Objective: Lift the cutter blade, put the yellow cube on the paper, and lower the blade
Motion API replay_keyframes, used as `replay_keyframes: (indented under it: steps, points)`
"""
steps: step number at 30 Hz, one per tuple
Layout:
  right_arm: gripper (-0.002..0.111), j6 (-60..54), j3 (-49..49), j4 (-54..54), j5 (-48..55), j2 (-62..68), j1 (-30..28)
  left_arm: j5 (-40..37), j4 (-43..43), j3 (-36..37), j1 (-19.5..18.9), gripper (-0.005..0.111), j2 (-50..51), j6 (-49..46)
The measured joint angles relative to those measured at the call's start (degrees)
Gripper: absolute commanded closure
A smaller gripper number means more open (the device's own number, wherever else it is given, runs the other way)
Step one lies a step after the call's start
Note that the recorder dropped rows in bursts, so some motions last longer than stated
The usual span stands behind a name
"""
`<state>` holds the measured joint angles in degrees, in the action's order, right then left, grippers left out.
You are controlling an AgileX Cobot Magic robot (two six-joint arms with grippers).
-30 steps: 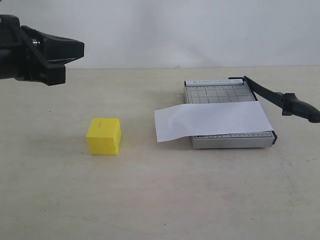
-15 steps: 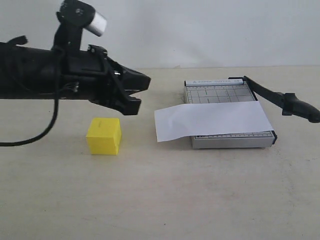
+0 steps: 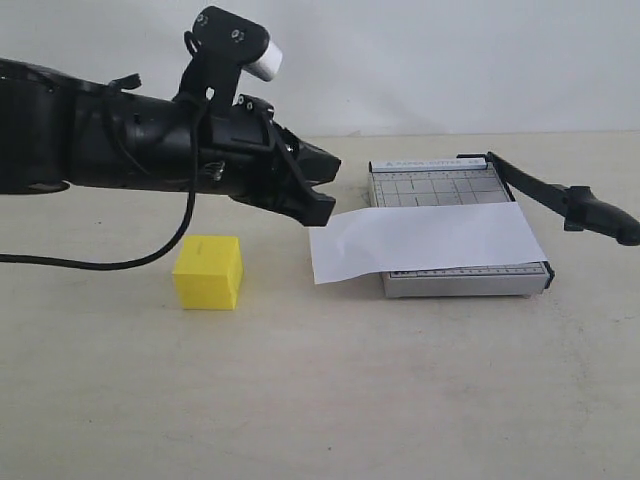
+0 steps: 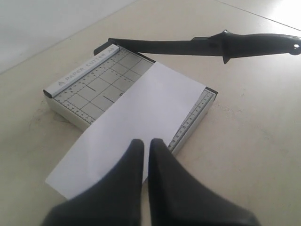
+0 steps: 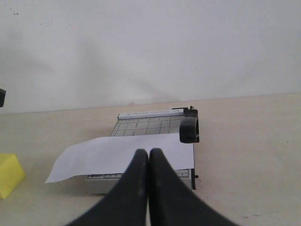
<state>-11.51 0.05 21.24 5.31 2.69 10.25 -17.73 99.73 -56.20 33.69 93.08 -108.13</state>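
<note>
In the exterior view the left arm reaches in from 9 o'clock above the table (image 3: 320, 400), a white-capped camera on its wrist. On the table below it, at about 7 o'clock from the fingertips, sits the yellow cube (image 3: 207, 272), flat on one face, untouched and well apart from the cutter. The left gripper (image 3: 325, 190) hovers just beside the free end of the paper (image 3: 425, 240). Its two fingers (image 4: 124, 174) are pressed together with nothing between them, and in the left wrist view they point over the sheet's near corner. The paper lies across the grey gridded cutter base (image 3: 455, 185). Its 9 o'clock end overhangs the base and dips toward the table, while its 3 o'clock end stops at the cutting edge. The cutter blade (image 3: 555, 195) is hinged at the base's far corner, near 1 o'clock. It stands lifted at a slant, its thick handle out past the base toward 3 o'clock. The right gripper (image 5: 148, 153) shows only in its own wrist view, its fingers likewise together and empty, aimed at the paper, with the cube's corner at that view's edge.
</note>
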Motion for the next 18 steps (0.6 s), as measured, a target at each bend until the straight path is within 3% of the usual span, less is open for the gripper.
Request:
replay_keyframes:
  steps: [18]
  points:
    - [0.108, 0.0, 0.0, 0.0, 0.0, 0.0, 0.0, 3.7, 0.0, -15.4, 5.6, 0.102, 18.7, 0.0]
